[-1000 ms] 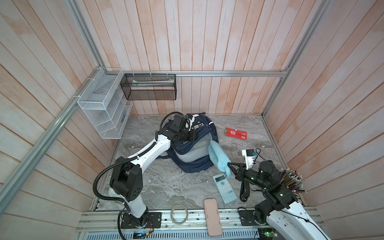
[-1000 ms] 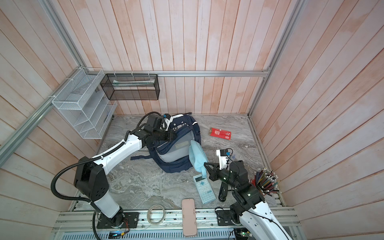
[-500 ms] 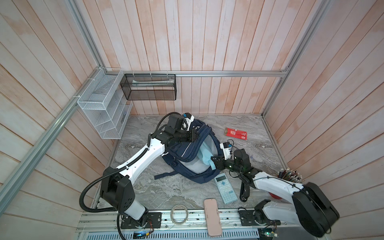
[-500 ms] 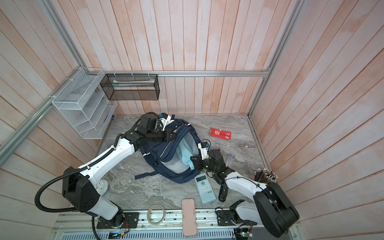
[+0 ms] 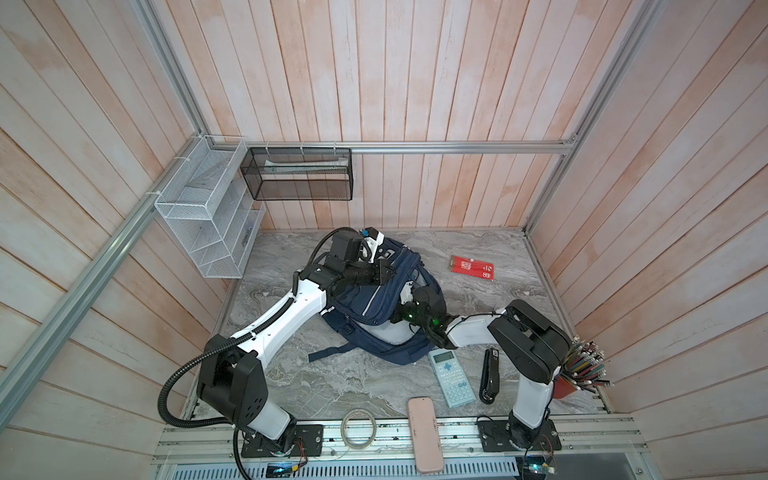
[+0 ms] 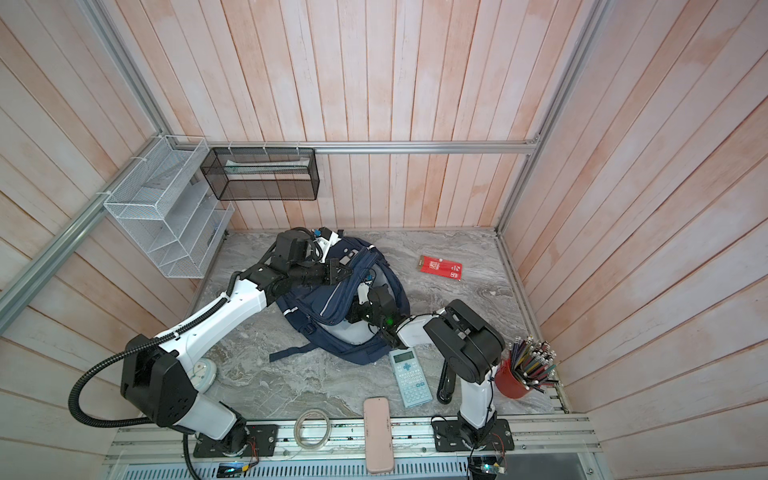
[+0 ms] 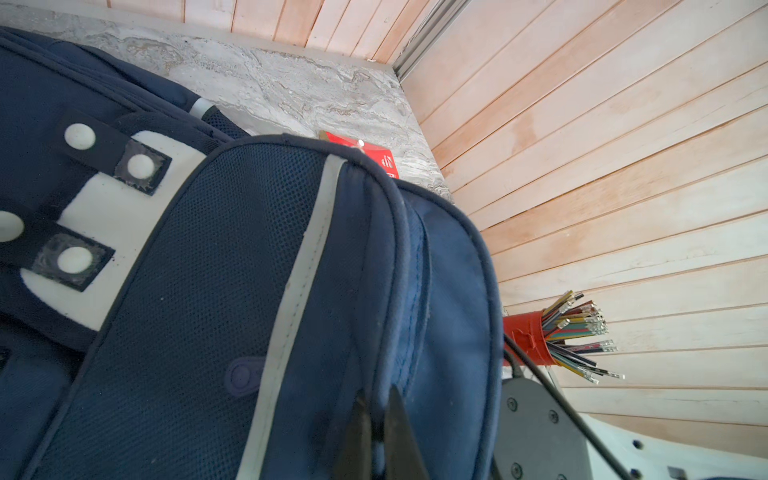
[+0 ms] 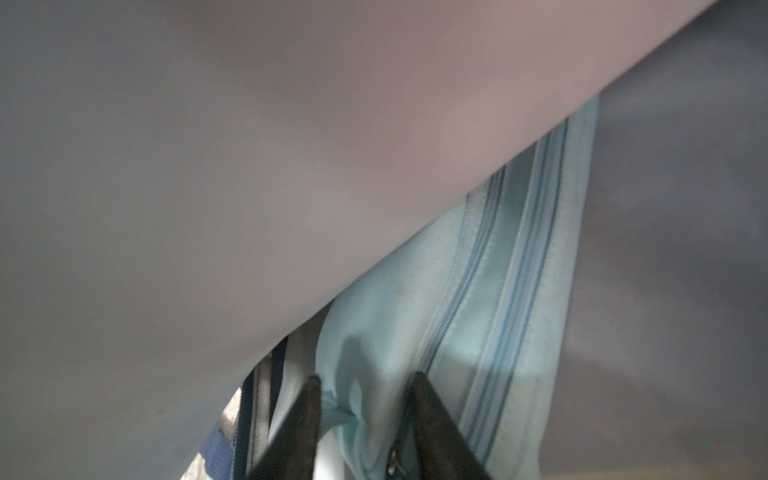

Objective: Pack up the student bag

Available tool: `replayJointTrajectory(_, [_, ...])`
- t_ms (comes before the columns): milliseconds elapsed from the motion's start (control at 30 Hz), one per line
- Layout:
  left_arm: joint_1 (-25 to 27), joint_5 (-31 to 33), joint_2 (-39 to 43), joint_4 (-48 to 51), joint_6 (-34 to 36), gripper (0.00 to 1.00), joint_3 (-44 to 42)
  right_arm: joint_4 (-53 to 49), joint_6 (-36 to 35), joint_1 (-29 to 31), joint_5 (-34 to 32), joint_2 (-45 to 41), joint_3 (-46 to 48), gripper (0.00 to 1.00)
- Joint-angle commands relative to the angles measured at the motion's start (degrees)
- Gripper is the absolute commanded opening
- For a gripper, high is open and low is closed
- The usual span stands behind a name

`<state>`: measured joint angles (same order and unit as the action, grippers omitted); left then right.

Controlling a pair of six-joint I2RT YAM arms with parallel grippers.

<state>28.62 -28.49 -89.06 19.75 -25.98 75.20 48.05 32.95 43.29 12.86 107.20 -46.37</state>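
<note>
The bag (image 5: 374,309) (image 6: 320,301) is lying on the surface (image 5: 332,382) about midway between the two arms, toward the back wall, with its mouth gaping toward the right arm and one strap trailing toward the front edge. The left end effector (image 5: 386,272) (image 6: 340,270) is reaching in from the left and is pinching a fold of the bag's upper rim; in the left wrist view (image 7: 376,432) its jaws are sitting closed on that navy fabric, with the bag (image 7: 249,291) filling most of the view. The right arm is stretching across from the right, and its wrist is sitting at the bag's mouth under the raised flap in both top views. In the right wrist view the right end effector (image 8: 365,415) is standing partly open inside the bag, its fingers (image 8: 299,428) apart, with the pouch (image 8: 478,311) bulging loosely between them, not clamped. A calculator (image 5: 452,377) and a stapler (image 5: 489,376) are lying just in front of the bag, a red packet (image 5: 472,268) is lying well apart near the back right corner, and a pencil cup (image 5: 561,386) is standing at the right edge.
</note>
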Motion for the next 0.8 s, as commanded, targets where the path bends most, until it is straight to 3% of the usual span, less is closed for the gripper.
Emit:
replayJointTrajectory(0, [-1.0, 0.0, 0.0, -5.7, 0.7, 0.00, -2.7, 2.2, 1.4, -0.7, 0.2, -5.4, 4.2, 0.57])
replayJointTrajectory(100, [-1.5, -1.5, -1.6, -10.2, -0.7, 0.00, -6.2, -4.1, 1.0, -1.6, 0.3, -12.4, 8.8, 0.66])
replayJointTrajectory(333, [-0.8, -1.4, -6.9, -15.0, -1.6, 0.00, -9.0, -25.4, -1.0, -1.9, -6.7, -28.7, 15.2, 0.77])
replayJointTrajectory(400, [-0.4, -1.6, -7.2, -16.3, -1.7, 0.00, -9.7, -36.0, 0.3, -2.3, -14.0, -33.5, 14.2, 0.96])
replayJointTrajectory(433, [-0.3, -1.5, -7.2, -16.2, -1.4, 0.00, -9.7, -39.6, 0.9, -2.9, -17.7, -35.4, 13.8, 0.98])
replayJointTrajectory(500, [-0.1, -0.2, -7.2, -15.2, -0.2, 0.00, -9.5, -48.1, 1.4, -7.3, -21.0, -39.2, 13.0, 0.98])
replayJointTrajectory(667, [-0.1, 0.6, -6.8, -16.6, -0.8, 0.00, -9.4, -55.8, 4.4, -27.8, -14.9, -42.1, 14.9, 0.98])
replayJointTrajectory(767, [0.0, 0.4, -6.9, -16.2, -0.5, 0.00, -8.5, -59.3, 2.6, -32.8, -21.3, -40.4, 14.6, 0.98])
